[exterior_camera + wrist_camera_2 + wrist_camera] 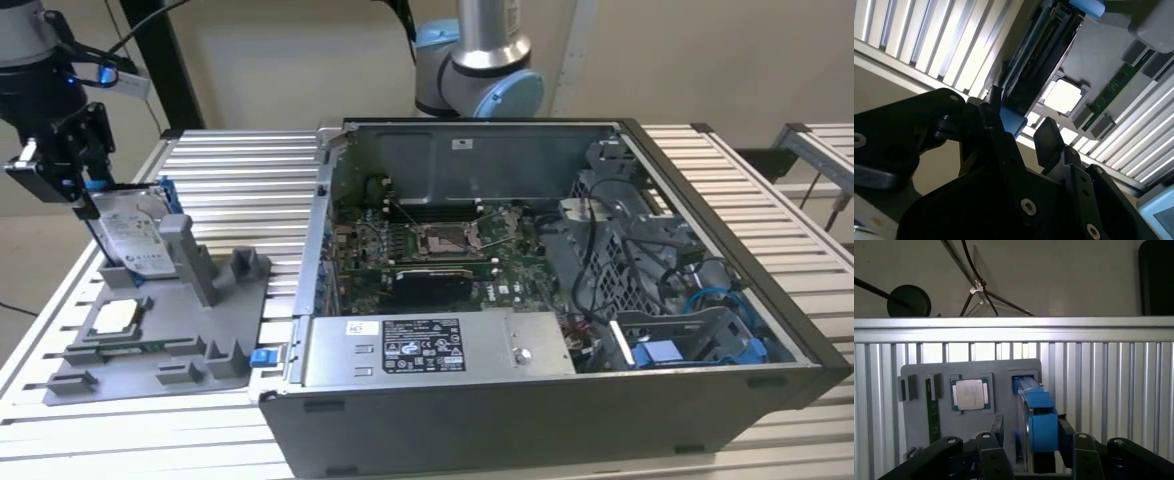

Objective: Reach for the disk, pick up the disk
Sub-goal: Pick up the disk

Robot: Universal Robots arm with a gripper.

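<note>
The disk (130, 238), silver-grey with a white label and a blue side frame, stands on edge and leans in a slot of the grey fixture (180, 345) at the exterior view's left. My gripper (78, 192) hovers at the disk's upper end. In the first wrist view the disk (1040, 427) shows edge-on, its blue frame between the two black fingers (997, 426), with a gap on one side. The second wrist view shows the gripper (1021, 125) open around the blue frame end (1013, 122).
A square silver CPU chip (114, 315) (970, 394) lies in the fixture beside the disk, with a green memory stick (930, 410) near it. An open computer case (534, 300) takes up the middle and right of the slatted metal table (240, 170).
</note>
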